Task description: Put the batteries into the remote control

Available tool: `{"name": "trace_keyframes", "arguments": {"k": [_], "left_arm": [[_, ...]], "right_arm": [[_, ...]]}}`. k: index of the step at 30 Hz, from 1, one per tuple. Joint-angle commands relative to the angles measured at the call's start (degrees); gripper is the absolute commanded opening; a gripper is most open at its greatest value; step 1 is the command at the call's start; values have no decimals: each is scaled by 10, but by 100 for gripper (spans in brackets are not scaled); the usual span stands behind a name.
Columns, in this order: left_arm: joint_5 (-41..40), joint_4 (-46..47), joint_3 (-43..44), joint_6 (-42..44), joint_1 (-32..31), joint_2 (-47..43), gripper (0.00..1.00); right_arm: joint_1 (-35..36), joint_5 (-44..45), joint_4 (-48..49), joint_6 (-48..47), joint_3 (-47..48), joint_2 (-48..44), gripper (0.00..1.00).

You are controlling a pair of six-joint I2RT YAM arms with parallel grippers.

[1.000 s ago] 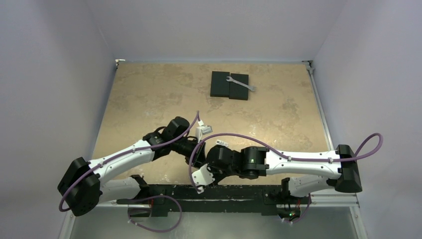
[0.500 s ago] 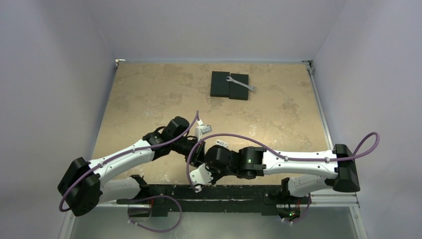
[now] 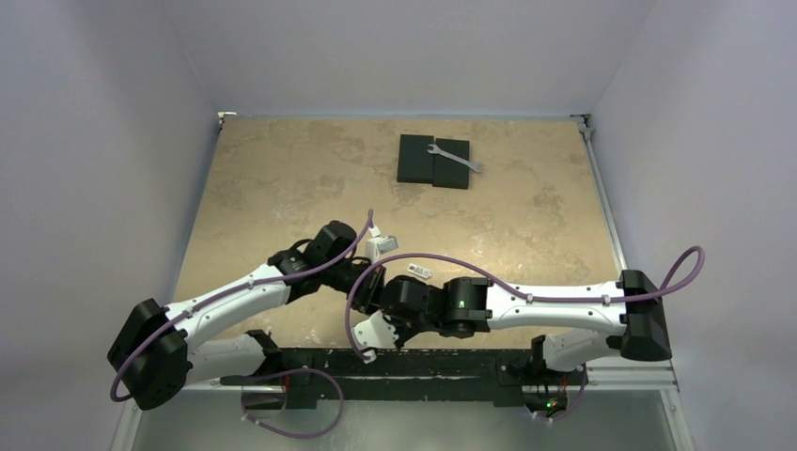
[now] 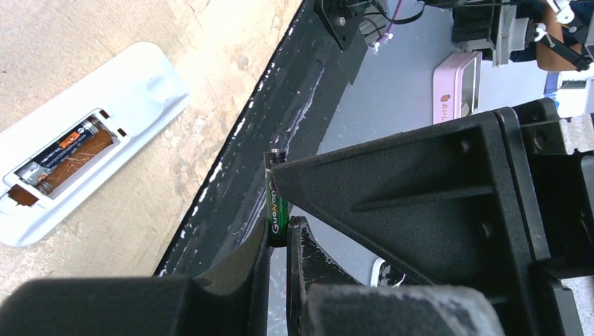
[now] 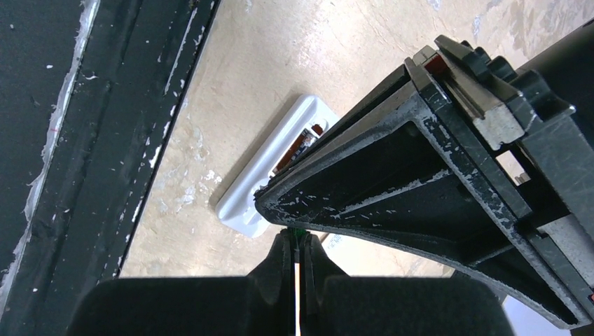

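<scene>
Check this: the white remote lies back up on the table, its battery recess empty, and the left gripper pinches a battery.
The recess is not empty: the left wrist view shows one loaded battery already lying in it. The rest holds: the remote lies back up on the table, and the left gripper pinches a green-labelled battery.

I have the tan, mottled table (image 3: 282, 178) carrying the remote control (image 4: 140, 91) flat, back up with its battery recess open. It lies just ahead and to the right of my left gripper (image 4: 279, 225), beside the black rail (image 4: 280, 105) along the table edge. Well ahead of that gripper, two black flat blocks (image 3: 414, 160) sit touching, side by side.
</scene>
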Motion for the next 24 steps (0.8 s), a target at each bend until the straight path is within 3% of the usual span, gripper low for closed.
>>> {"name": "trace_keyframes", "arguments": {"k": [1,10,18,24], "left_arm": [[18,33,13,11,3,-27,0],[17,33,14,11,3,-12,0],[7,25,17,15,3,-14,24],[-20,12,22,16,3,-32,32]], "right_arm": [[3,1,-23,16,9,11,0],[3,2,-1,26,-15,-14,0],[3,4,-8,27,-14,-32,0],[3,1,-10,35,-20,-42,0]]}}
